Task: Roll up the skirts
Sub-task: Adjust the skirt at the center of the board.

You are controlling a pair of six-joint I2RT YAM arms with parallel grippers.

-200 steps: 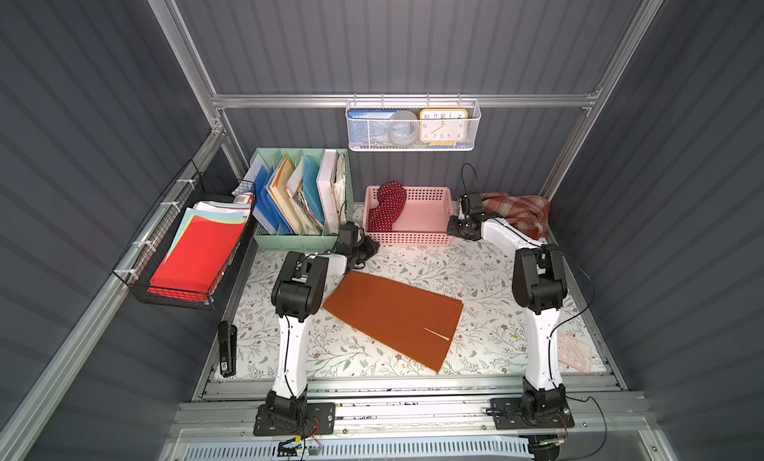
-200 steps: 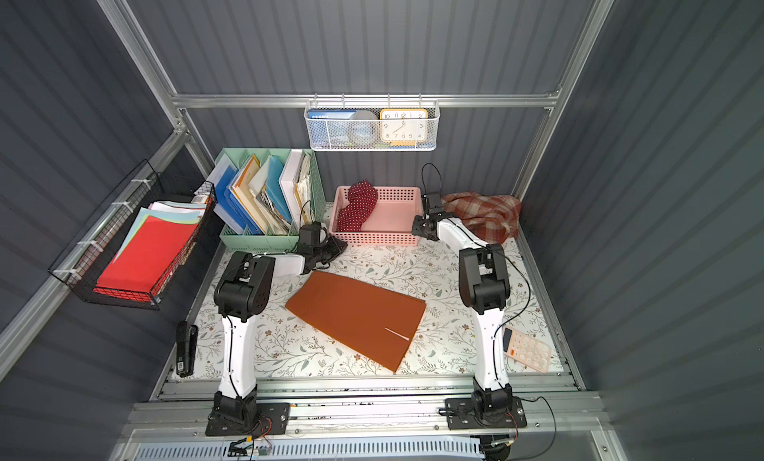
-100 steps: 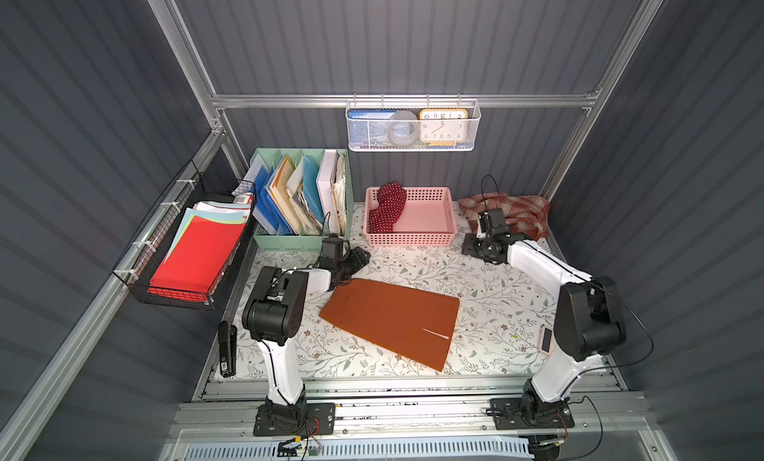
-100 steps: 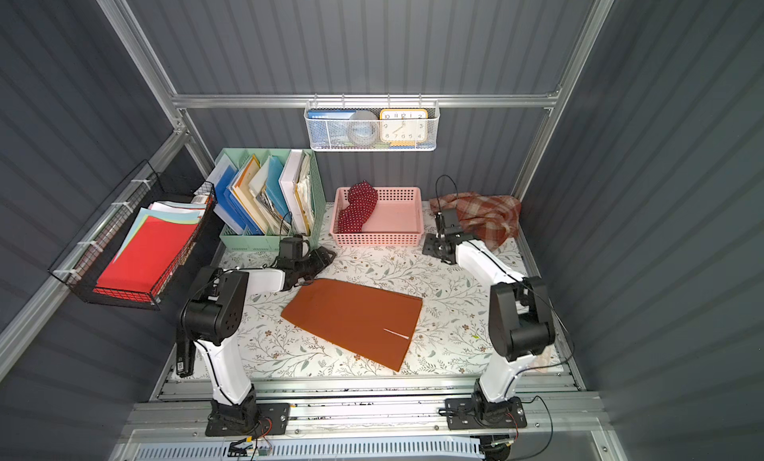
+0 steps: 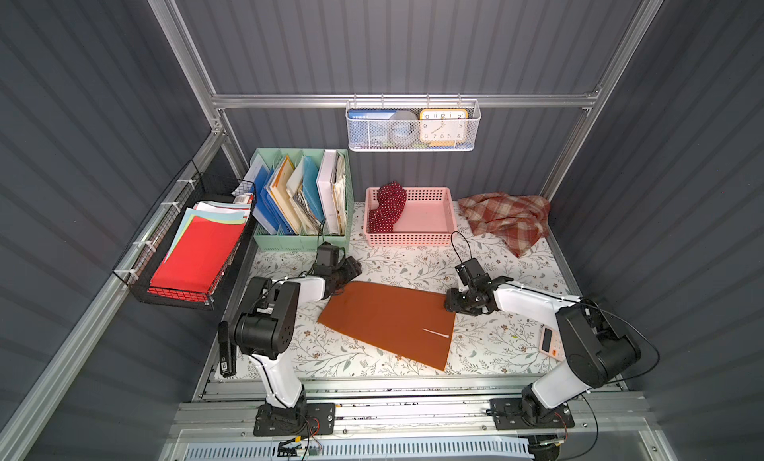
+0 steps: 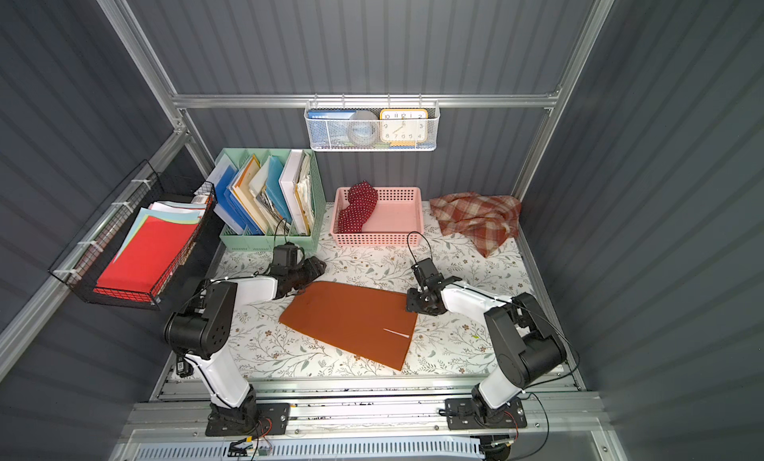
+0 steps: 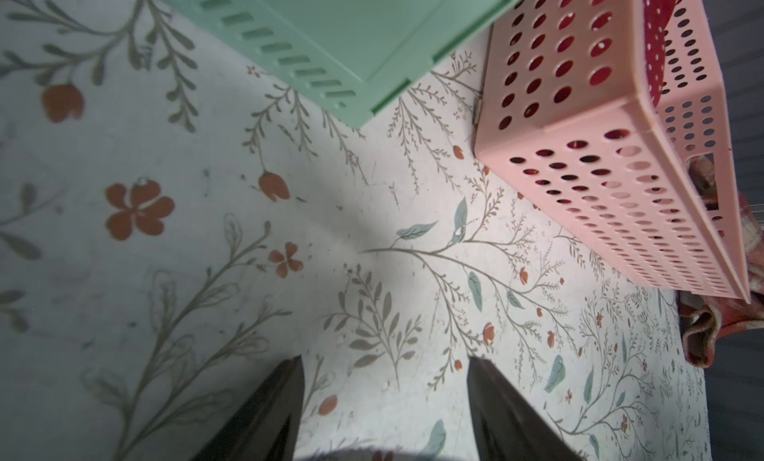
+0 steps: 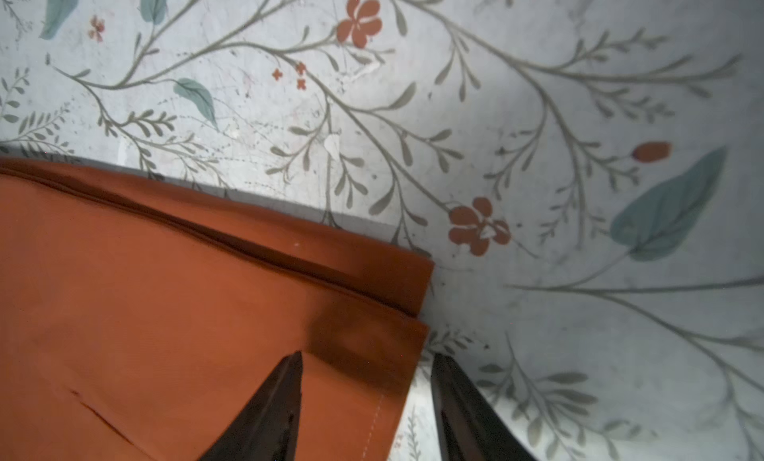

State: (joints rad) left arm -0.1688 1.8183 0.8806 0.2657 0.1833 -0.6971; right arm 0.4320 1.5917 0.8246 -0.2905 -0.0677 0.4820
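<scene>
The orange skirt point(image 5: 388, 322) lies flat on the bench point(image 5: 496, 343). The right tool point(image 8: 368, 355), released, straddles 1 far corner; the left tool point(image 7: 386, 359), released, hangs beside the other. Both should pinch level, then roll evenly. Behind: dotted skirt point(image 5: 386, 209) in the basket point(image 5: 430, 240), plaid skirt point(image 5: 506, 219) beside it.

Top views: we record bright, even overhead light on the floral mat point(image 5: 496, 347); walls point(image 5: 413, 45) dim. Wrist views: we note soft shadows, darkened corners, blurred fingertips point(image 7: 268, 409).
</scene>
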